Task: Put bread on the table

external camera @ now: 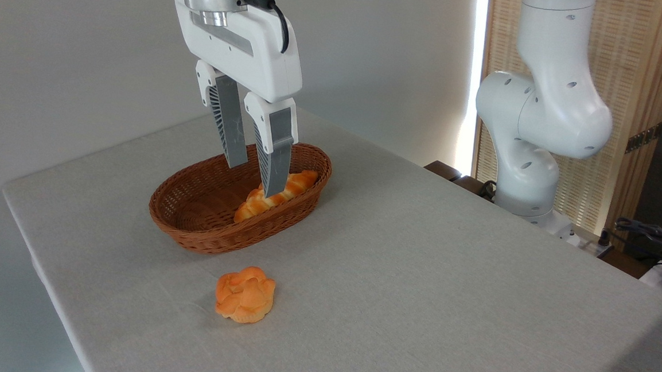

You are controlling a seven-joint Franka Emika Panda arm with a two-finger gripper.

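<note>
Where the light grey cloth covers the tabletop (418,260), a brown oval wicker basket (201,233) sits toward the back left. Inside it, along the right-hand wall, lies the bread (255,204), a long braided loaf in golden orange with paler seams, one pointed end resting near the basket's far rim. A white robot arm reaches down from the top of the single camera view, and its tool (255,178) hangs over the basket with both grey fingers pointing downward. The fingers are spread apart with a clear gap between them, and nothing is held. The nearer finger's tip overlaps the middle of the loaf; whether it touches cannot be told. In front of the basket, well clear of it, a small round knotted orange bun (245,294) rests on the cloth. The arm's white base (529,181) stands at the far right edge of the tabletop, before a slatted wooden screen (636,84).
</note>
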